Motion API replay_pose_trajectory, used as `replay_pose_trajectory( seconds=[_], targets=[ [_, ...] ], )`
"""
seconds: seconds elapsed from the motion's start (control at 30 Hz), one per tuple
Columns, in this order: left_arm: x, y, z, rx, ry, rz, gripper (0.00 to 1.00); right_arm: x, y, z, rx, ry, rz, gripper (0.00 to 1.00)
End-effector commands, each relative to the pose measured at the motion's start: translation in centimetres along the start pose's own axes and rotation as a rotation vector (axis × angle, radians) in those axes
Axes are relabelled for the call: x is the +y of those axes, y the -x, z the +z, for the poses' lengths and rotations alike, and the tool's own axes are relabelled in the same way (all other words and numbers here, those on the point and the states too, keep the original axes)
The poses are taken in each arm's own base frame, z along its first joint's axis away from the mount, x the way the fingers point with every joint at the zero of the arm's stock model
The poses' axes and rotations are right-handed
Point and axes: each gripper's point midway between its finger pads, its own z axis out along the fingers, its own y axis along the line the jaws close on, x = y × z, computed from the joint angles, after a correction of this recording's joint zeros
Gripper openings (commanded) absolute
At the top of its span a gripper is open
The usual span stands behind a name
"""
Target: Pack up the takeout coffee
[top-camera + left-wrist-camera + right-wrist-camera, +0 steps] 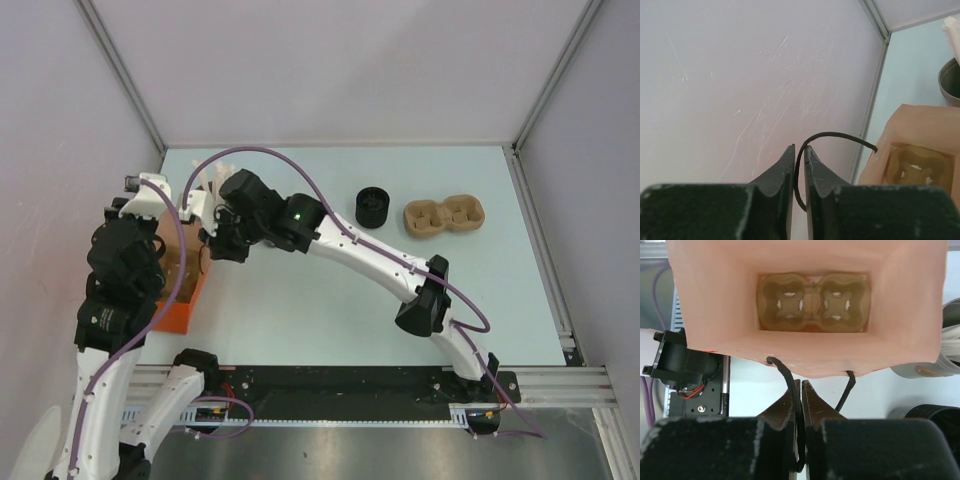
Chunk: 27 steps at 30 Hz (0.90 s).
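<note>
Your left gripper [799,155] fills the bottom of the left wrist view. Its jaws stand a little apart, leaving a slim gap wider than the black cord handle [835,135] that runs through it. That cord arcs right into the rim of the brown paper bag [920,120], which sits at the left side of the table [300,300] near the pale side wall. Down in the bag you can see a pulp cup carrier [813,302] lying flat on the bottom, its two wells side by side. Just beyond the bag stands the grey cup of white straws [213,186].

Your right arm reaches across to the bag from the right. The right gripper [800,387] has its jaws pressed together on the bag's second cord handle [785,377], and the bag's mouth gapes open in front of them.

Further right, the takeout coffee [373,207] stands upright on the table near the far edge. It is outside the bag and well apart from both grippers. Just right of it, close but not touching, lies a second pulp carrier [444,215].
</note>
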Motion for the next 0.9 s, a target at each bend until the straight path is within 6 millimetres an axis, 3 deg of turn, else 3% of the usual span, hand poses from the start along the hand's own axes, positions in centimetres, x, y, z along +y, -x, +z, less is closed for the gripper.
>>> replay_pose_trajectory(
  seconds=[0.0,0.17,0.27,0.4,0.5,0.63,0.87],
  targets=[
    [2.4,0.4,-0.1,0.0,0.114,-0.016,0.18,-0.7,3.2,-1.0,-0.093,-0.042,-0.023,0.14],
    [2.9,-0.3,0.0,0.022,0.155,-0.003,0.19,-0.9,2.6,-1.1,-0.076,-0.037,-0.016,0.31],
    [2.9,-0.7,0.0,0.032,0.171,0.004,0.19,-1.3,2.5,-1.8,-0.075,-0.034,-0.008,0.46],
    [2.9,-1.1,0.0,0.04,0.177,0.007,0.21,-1.8,2.0,-2.9,-0.063,-0.034,0.004,0.79],
    [2.8,-1.5,0.0,0.047,0.186,0.013,0.24,-2.2,1.7,-3.8,-0.054,-0.039,0.012,0.92],
    [2.8,-2.0,0.1,0.063,0.207,0.028,0.3,-2.6,1.3,-6.2,-0.05,-0.051,0.011,0.98],
    [3.8,-2.1,0.0,0.076,0.262,0.044,0.34,-4.4,-0.1,-11.2,-0.033,-0.111,0.015,1.0]
  ],
)
